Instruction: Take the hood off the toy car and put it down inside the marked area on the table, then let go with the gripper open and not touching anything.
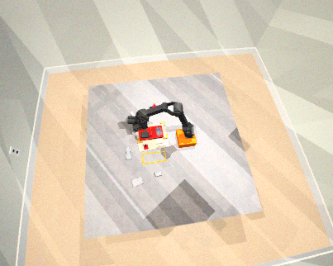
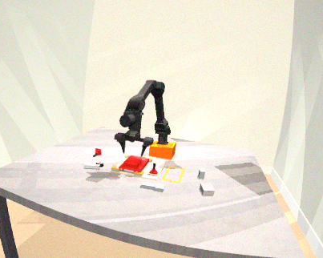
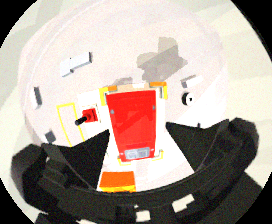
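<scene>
The toy car stands on a white plate (image 1: 154, 143) (image 2: 157, 176) in the middle of the table. Its red hood (image 1: 151, 132) (image 2: 134, 163) (image 3: 132, 123) sits on top of the car. My gripper (image 1: 134, 122) (image 2: 133, 149) (image 3: 137, 128) is open and empty. It hangs a short way above the hood, one finger on each side, touching nothing. The marked area is a yellow outlined rectangle (image 1: 154, 153) (image 2: 171, 181) on the table right beside the plate, with nothing in it.
The arm's orange base (image 1: 186, 139) (image 2: 163, 150) stands beside the car. A small red part (image 2: 97, 151) and a flat pale piece (image 2: 93, 165) lie on the side of the car away from the marked area. Grey blocks (image 2: 201, 174) (image 2: 207, 189) (image 1: 136, 181) lie beyond the marked area.
</scene>
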{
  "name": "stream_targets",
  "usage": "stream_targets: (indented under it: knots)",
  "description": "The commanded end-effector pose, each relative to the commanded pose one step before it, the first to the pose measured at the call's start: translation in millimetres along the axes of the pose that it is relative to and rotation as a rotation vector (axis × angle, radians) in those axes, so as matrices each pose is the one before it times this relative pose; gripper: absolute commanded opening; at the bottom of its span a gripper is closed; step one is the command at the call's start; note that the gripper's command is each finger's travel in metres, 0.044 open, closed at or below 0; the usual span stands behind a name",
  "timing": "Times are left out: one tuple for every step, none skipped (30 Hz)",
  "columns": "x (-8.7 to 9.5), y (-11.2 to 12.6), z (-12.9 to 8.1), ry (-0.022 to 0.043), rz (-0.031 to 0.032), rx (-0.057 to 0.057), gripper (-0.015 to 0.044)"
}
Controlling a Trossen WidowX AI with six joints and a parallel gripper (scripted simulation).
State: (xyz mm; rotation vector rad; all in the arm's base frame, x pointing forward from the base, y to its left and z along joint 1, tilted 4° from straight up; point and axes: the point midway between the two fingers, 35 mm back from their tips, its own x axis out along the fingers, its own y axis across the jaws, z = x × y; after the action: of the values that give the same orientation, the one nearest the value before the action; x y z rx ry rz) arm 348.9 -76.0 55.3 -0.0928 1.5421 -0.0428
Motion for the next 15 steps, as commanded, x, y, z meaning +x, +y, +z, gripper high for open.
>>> stream_targets:
  knots:
    - [6.62,1.41,-2.18,0.01023,0.00737,0.0022,0.0440]
    - [0.87,0.03,-0.02,0.00001,0.00000,0.0000,0.0440]
    - [0.87,0.03,-0.02,0.00001,0.00000,0.0000,0.0440]
    - [0.87,0.04,-0.02,0.00001,0.00000,0.0000,0.0440]
    - [0.86,0.04,-0.02,0.00001,0.00000,0.0000,0.0440]
    - [0.86,0.06,-0.02,0.00001,0.00000,0.0000,0.0440]
    - [0.86,0.06,-0.02,0.00001,0.00000,0.0000,0.0440]
    - [0.86,0.06,-0.02,0.00001,0.00000,0.0000,0.0440]
    - [0.86,0.07,-0.02,0.00001,0.00000,0.0000,0.0440]
    - [0.86,0.07,-0.03,0.00001,0.00000,0.0000,0.0440]
    - [0.86,0.07,-0.03,0.00001,0.00000,0.0000,0.0440]
    - [0.86,0.07,-0.03,0.00001,0.00000,0.0000,0.0440]
    - [0.86,0.07,-0.05,0.00001,0.00000,0.0000,0.0440]
    - [0.86,0.07,-0.05,0.00001,0.00000,0.0000,0.0440]
    - [0.86,0.07,-0.05,0.00001,0.00000,0.0000,0.0440]
